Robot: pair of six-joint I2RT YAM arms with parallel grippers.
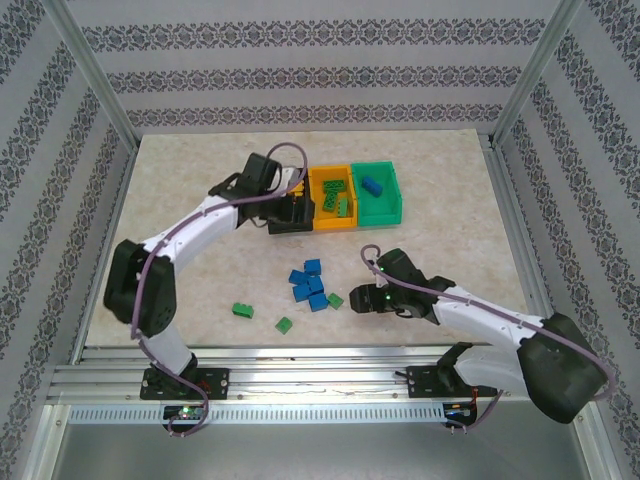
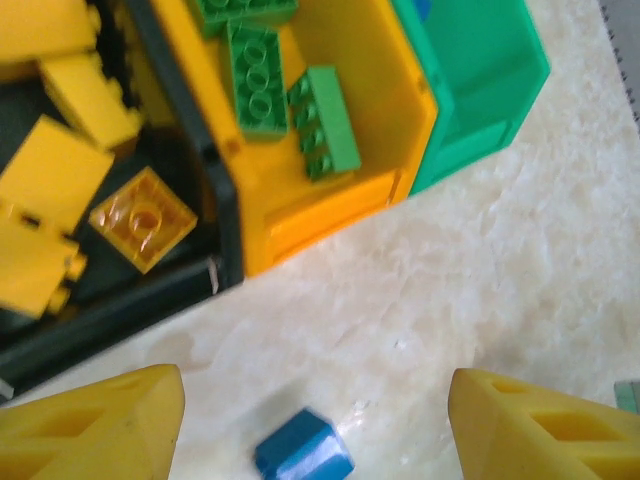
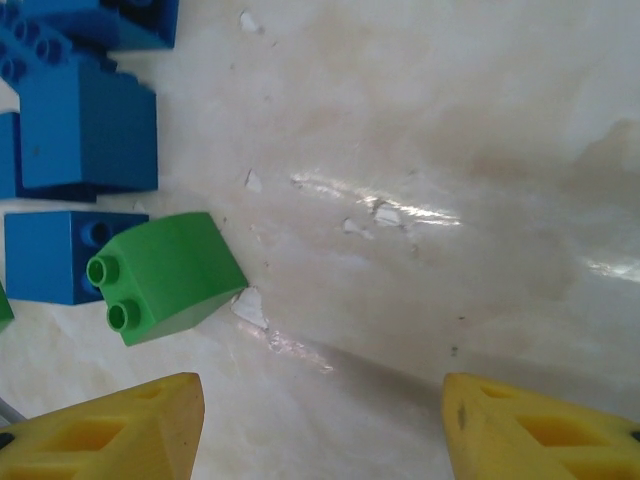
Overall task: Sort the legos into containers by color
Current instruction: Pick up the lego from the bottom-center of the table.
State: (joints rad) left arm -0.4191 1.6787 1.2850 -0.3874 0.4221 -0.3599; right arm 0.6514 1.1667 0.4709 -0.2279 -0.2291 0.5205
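Observation:
Three joined containers stand mid-table: a black bin (image 2: 110, 318) holding yellow legos (image 2: 60, 170), an orange bin (image 1: 330, 222) holding green legos (image 2: 258, 80), and a green bin (image 1: 385, 208) holding one blue lego (image 1: 372, 185). My left gripper (image 1: 290, 212) hovers open over the black bin's near edge, nothing between its fingers; a blurred blue brick (image 2: 303, 452) lies on the table below it. Loose blue legos (image 1: 310, 283) cluster on the table. My right gripper (image 1: 362, 298) stands open and empty just right of a green brick (image 3: 165, 275) beside that cluster.
Two more green bricks (image 1: 243, 311) (image 1: 284, 324) lie left of the cluster, toward the front edge. Metal frame posts and patterned walls enclose the table. Bare tabletop stretches to the right of the bins and along the left side.

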